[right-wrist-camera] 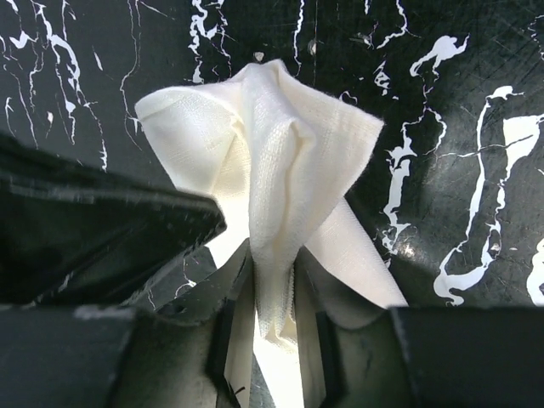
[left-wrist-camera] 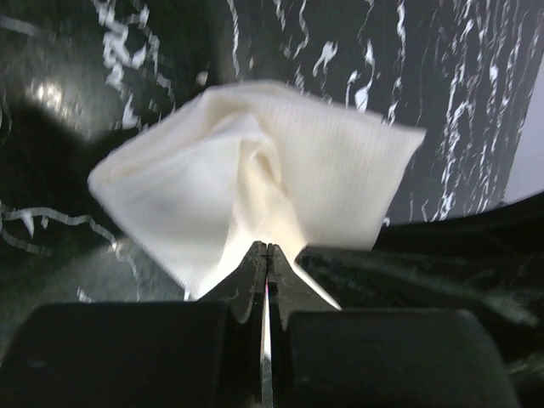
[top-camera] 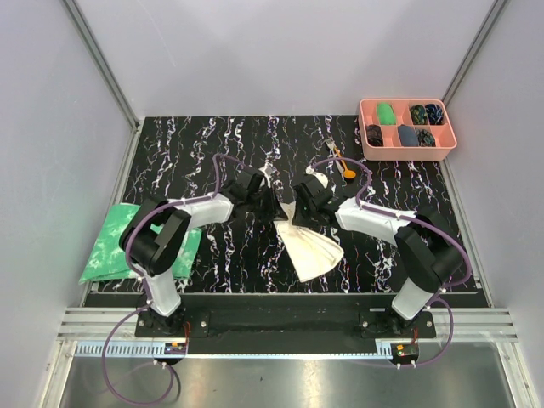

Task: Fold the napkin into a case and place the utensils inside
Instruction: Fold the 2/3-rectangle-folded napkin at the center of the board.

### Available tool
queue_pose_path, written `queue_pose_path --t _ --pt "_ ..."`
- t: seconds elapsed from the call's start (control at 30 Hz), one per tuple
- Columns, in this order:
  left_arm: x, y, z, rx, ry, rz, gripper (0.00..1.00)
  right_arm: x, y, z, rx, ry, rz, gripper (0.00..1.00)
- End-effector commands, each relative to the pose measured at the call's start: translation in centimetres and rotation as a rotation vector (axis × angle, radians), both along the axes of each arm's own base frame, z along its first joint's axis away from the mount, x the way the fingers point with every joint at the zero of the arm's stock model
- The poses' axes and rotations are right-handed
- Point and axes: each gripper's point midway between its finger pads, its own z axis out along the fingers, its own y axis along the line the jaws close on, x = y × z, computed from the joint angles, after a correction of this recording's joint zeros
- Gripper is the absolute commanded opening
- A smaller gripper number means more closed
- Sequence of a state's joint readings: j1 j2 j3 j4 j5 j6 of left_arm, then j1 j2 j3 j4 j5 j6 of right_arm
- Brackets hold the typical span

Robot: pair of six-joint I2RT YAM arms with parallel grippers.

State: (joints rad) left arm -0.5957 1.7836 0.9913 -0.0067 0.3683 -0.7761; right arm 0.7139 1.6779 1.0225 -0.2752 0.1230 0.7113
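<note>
A pink compartment tray (top-camera: 406,154) of dark pieces and one green piece (top-camera: 386,112) sits far right on the black marbled worktop (top-camera: 221,144). A green-and-white mottled cloth (top-camera: 106,246) overhangs its left edge.

From above, the left arm (top-camera: 204,208) and right arm (top-camera: 367,218) are hiding the far part of the napkin (top-camera: 314,251) and both pinch points, the left arm is covering part of the green cloth (top-camera: 106,242), the contents of the pink tray (top-camera: 408,155) are showing too small to identify, and the napkin is blurring in the left wrist view.

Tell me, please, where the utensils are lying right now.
In the top view, the utensils lie on the black mat, right of centre near its far edge, just left of the pink tray and beyond the right tool.
</note>
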Motion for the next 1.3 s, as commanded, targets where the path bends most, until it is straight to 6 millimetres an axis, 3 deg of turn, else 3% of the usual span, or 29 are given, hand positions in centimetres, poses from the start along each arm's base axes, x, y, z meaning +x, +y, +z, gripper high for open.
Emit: queue_pose_path --t 0.0,0.13,0.17,0.2,0.27,0.47,0.6,0.73,0.83,1.03,1.27 --pt "2.3 -2.5 3.0 -0.097 -0.053 -0.035 0.00 1.2 0.6 1.8 0.005 -0.070 0.005 0.31" --pt "2.9 -2.9 1.9 -0.082 -0.024 -0.032 0.00 1.3 0.5 2.0 -0.009 -0.081 0.020 0.27" --pt "3.0 -3.0 1.7 -0.079 -0.019 -0.031 0.00 1.2 0.5 1.9 -0.014 -0.078 0.024 0.24" --pt "3.4 -3.2 1.2 -0.074 -0.008 -0.032 0.00 1.2 0.5 1.7 -0.018 -0.074 0.028 0.15" --pt "3.6 -3.5 0.8 -0.071 -0.003 -0.035 0.00 1.2 0.5 1.5 -0.025 -0.065 0.035 0.11" --pt "4.0 -3.4 0.5 -0.060 -0.008 -0.026 0.00 1.5 -0.4 1.5 -0.089 -0.078 0.035 0.11" --pt "3.6 -2.6 2.8 -0.071 -0.073 -0.014 0.01 1.6 -0.8 1.5 -0.115 -0.088 0.039 0.09" --pt "2.9 -2.0 3.7 -0.077 -0.089 -0.011 0.08 1.7 -0.8 1.4 -0.124 -0.088 0.044 0.06" --pt "2.4 -1.7 3.3 -0.070 -0.070 -0.003 0.10 1.8 -0.9 1.7 -0.131 -0.099 0.043 0.04" --pt "2.6 -2.0 1.1 -0.049 -0.013 -0.005 0.01 2.2 -1.4 2.3 -0.167 -0.119 0.046 0.01" --pt "2.7 -2.1 0.3 -0.032 0.002 -0.007 0.00 2.4 -1.8 2.6 -0.195 -0.129 0.051 0.00"
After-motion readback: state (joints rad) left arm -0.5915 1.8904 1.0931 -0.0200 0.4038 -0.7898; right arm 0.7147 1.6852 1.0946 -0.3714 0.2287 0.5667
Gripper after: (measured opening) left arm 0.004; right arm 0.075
